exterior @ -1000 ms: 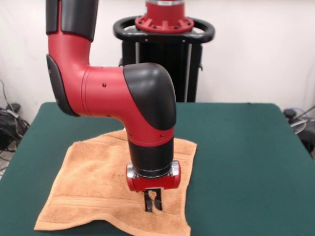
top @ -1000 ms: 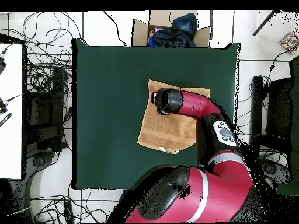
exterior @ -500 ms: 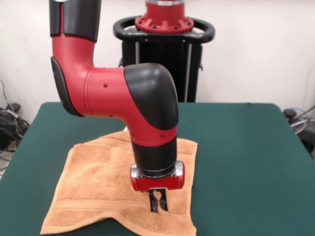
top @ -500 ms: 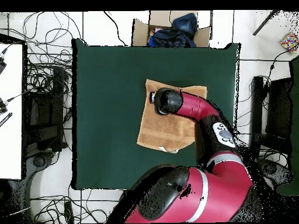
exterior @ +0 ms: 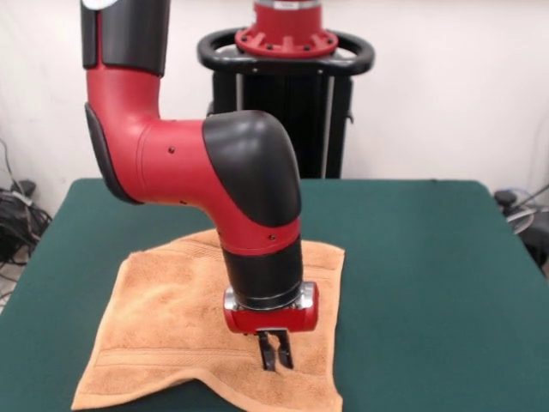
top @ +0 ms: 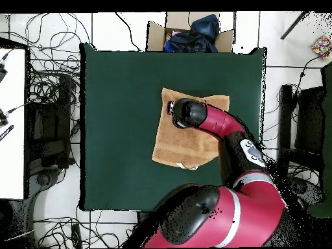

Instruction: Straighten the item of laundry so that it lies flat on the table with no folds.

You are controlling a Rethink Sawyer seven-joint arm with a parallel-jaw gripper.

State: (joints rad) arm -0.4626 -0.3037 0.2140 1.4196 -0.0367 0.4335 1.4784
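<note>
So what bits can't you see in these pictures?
- Front view: the near edge of the orange-tan terry-cloth towel is cut off by the picture's bottom.
- Overhead view: the red and black arm covers the towel's middle and the gripper.
- Whether the fingers pinch cloth: too small to tell.

towel on the table, gripper down over its near edge; cardboard box beyond table

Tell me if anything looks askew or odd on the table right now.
The towel sits skewed to the table edges, and its near edge dips unevenly, so it isn't fully flat. The gripper is over the towel near that edge.
</note>
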